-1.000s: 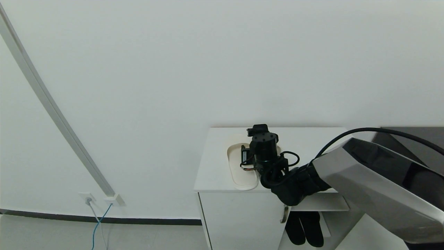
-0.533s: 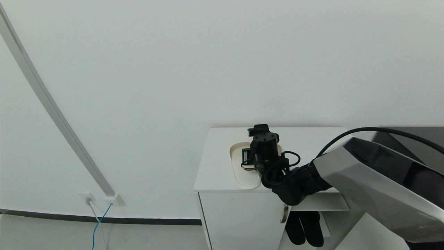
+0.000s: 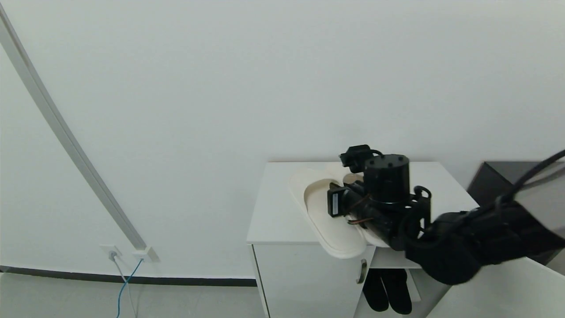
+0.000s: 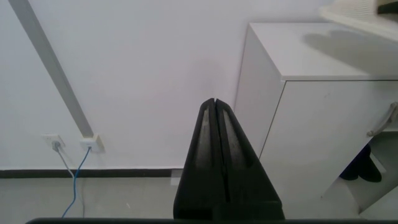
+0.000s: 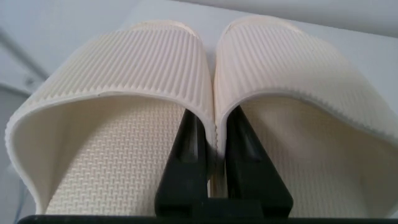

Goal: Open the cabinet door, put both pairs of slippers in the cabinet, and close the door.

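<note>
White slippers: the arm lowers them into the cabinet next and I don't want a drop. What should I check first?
1. Right gripper pinching both white slippers' inner walls: ok.
2. Slippers lifted off the cabinet: cannot tell.
3. Cabinet compartment open: ok.
4. Room beside the black slippers inside: cannot tell.
5. Left gripper shut, away from the cabinet: ok.

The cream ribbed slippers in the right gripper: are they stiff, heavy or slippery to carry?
Probably light: the right gripper holds both cream ribbed slippers by their pinched straps alone. Likely fairly stiff: the soles show no droop. The ribbing should limit slipping.
</note>
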